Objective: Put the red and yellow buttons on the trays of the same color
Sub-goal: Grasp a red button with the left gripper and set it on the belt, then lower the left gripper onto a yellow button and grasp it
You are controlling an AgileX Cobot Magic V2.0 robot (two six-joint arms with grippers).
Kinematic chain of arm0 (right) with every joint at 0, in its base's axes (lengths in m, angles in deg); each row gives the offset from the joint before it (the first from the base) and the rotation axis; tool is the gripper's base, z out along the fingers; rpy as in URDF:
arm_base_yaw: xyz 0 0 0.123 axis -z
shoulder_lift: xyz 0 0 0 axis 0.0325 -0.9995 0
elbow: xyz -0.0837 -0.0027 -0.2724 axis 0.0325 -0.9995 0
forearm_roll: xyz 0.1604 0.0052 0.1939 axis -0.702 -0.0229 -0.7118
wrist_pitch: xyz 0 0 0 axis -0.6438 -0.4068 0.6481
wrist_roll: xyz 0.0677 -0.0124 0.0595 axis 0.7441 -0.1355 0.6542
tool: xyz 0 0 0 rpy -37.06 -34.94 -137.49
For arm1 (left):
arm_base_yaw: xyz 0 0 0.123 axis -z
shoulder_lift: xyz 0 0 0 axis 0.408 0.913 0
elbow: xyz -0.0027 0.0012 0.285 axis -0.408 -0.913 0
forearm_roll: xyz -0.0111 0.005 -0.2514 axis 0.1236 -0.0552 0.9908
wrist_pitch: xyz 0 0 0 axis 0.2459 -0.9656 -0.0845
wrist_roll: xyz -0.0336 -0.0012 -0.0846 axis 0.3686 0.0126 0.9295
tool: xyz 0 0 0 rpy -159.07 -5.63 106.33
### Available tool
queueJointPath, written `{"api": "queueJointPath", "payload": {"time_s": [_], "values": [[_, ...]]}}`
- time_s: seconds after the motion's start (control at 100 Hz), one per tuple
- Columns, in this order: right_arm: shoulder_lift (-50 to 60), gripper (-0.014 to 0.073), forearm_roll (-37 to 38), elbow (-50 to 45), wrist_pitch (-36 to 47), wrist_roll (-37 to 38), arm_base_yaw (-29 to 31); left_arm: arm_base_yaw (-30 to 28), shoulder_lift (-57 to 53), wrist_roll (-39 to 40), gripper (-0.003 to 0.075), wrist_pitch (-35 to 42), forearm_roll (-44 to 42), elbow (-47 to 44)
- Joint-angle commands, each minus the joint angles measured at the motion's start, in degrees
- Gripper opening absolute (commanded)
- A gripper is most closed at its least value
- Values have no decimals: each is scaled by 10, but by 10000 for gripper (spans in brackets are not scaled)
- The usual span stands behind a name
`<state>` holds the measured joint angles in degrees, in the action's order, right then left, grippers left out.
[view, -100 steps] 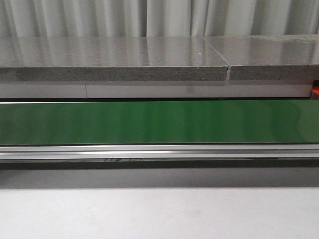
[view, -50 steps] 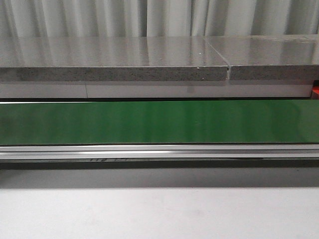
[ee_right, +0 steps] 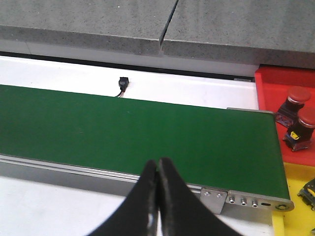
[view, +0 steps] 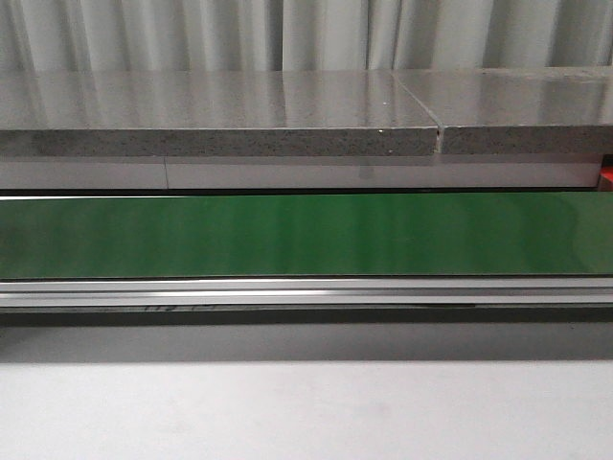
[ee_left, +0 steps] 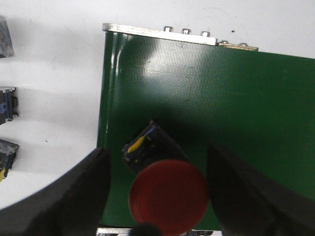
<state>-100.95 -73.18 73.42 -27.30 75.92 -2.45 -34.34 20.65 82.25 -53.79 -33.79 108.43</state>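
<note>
Dark marking under the conveyor rail (view: 306, 293) has shifted leftward along the lower centre of the front view; nothing else altered.

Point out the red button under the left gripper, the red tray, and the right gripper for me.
red button (ee_left: 168, 196), left wrist view, on its round red cap.
red tray (ee_right: 275, 81), right wrist view, on its bare floor.
right gripper (ee_right: 158, 173), right wrist view, where the shut fingertips meet.

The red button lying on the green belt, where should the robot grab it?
Probably from above, across the red button, closing on its round cap or the black base behind it. It lies tipped on the green belt, and the left gripper's open fingers already flank it.
</note>
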Motion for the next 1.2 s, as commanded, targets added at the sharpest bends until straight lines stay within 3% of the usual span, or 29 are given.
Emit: {"api": "queueJointPath", "payload": {"time_s": [0.0,0.35,0.62,0.83,1.19], "values": [[-4,-66,-2,15,43,-2,0,3,-26,0,494,14,8,20],[-4,-66,-2,15,43,-2,0,2,-76,6,494,104,54,23],[-4,-66,-2,15,43,-2,0,-25,-104,6,494,96,57,22],[-4,-66,-2,15,43,-2,0,-81,-152,6,493,83,57,-6],[-4,-66,-2,15,43,-2,0,-186,-213,29,493,90,55,-134]]}}
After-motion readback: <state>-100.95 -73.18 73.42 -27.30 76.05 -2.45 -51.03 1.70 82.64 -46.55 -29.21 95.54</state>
